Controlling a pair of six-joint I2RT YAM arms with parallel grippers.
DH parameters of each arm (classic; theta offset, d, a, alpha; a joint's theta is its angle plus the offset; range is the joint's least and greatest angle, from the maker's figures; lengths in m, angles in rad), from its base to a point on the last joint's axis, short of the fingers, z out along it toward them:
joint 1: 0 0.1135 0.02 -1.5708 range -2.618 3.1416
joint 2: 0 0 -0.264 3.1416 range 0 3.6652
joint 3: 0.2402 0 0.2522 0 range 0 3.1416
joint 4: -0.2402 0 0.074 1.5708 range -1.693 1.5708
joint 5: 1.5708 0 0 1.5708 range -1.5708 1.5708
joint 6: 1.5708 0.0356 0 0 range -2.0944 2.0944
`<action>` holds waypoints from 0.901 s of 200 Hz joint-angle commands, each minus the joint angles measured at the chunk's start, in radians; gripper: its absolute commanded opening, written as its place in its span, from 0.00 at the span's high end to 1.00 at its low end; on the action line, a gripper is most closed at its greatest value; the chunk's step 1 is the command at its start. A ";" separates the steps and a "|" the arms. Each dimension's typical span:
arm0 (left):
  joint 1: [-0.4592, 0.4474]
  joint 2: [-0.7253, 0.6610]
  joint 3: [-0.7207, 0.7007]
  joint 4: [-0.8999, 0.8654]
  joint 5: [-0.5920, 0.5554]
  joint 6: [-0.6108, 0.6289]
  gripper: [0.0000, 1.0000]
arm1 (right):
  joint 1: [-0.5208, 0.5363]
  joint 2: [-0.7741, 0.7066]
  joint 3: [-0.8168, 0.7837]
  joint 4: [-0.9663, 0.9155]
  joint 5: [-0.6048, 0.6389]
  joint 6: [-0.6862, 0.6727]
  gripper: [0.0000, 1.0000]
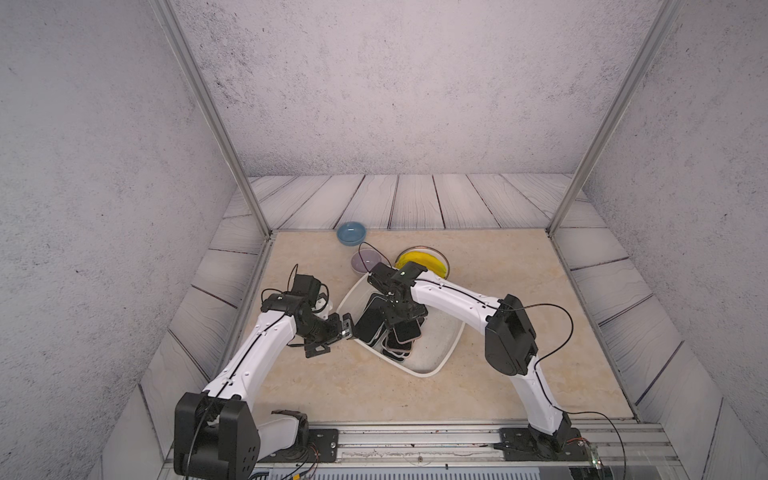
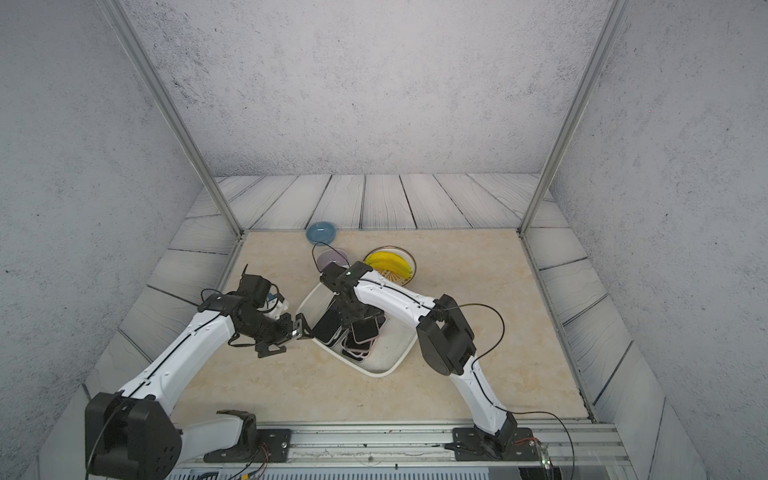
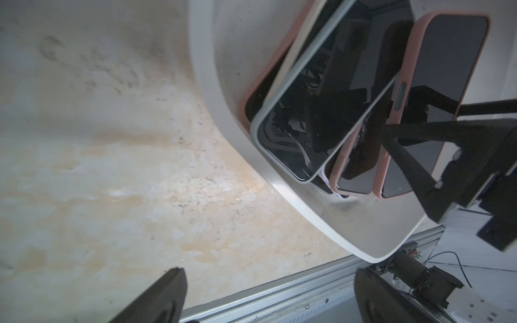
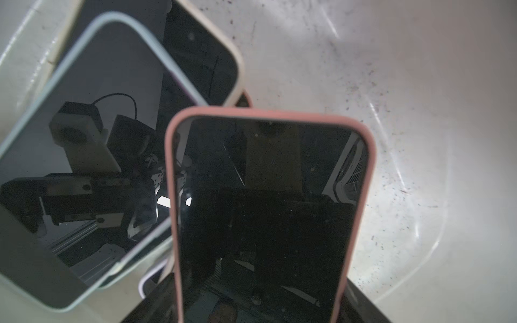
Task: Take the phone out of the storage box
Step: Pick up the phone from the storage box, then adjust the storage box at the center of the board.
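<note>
**Top views: right gripper has a pink phone in the box**

In both top views the white box (image 1: 434, 345) (image 2: 388, 345) sits in the middle of the table (image 1: 332, 395). A pile of phones lies inside it, on the side near the left arm. The rest of the box bottom is bare, with small dark specks.

The right gripper (image 1: 401, 322) reaches down into the box, over the pile. In the right wrist view the pink phone (image 4: 268, 209) fills the middle, screen up. A dark finger shows at each long side of it. In the left wrist view one of these fingers (image 3: 407, 162) touches the side of the pink phone (image 3: 447, 64). So the right gripper is closed on the pink phone. The pink phone is inside the box, held tilted, lifted off the other phones. A blue phone (image 4: 84, 134) lies just beside it, on the pile.

The left gripper (image 1: 332, 338) is just outside the box, close to its wall and over the table. Its fingers are wide apart and hold nothing.

Behind the box stand a blue bowl (image 1: 351, 232), a lilac bowl (image 1: 365, 262) and a plate (image 1: 446, 259) with bananas (image 1: 422, 259). The lilac bowl and the plate are near the box's far end.
</note>
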 commanded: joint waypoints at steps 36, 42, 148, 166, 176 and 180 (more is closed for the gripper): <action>-0.164 -0.041 -0.117 0.212 0.157 -0.129 0.00 | -0.159 -0.274 -0.071 0.013 0.084 0.012 0.23; -0.180 -0.043 -0.129 0.236 0.161 -0.146 0.00 | -0.180 -0.295 -0.082 0.012 0.084 0.013 0.23; -0.466 0.311 0.036 0.486 0.108 -0.211 0.00 | -0.389 -0.669 -0.468 0.046 0.097 0.029 0.23; -0.488 0.382 0.094 0.509 0.116 -0.221 0.00 | -0.448 -0.747 -0.582 0.046 0.088 0.034 0.23; -0.498 0.417 0.122 0.521 0.121 -0.227 0.00 | -0.474 -0.793 -0.641 0.044 0.088 0.033 0.23; -0.503 0.429 0.134 0.526 0.124 -0.230 0.00 | -0.484 -0.806 -0.660 0.043 0.088 0.034 0.23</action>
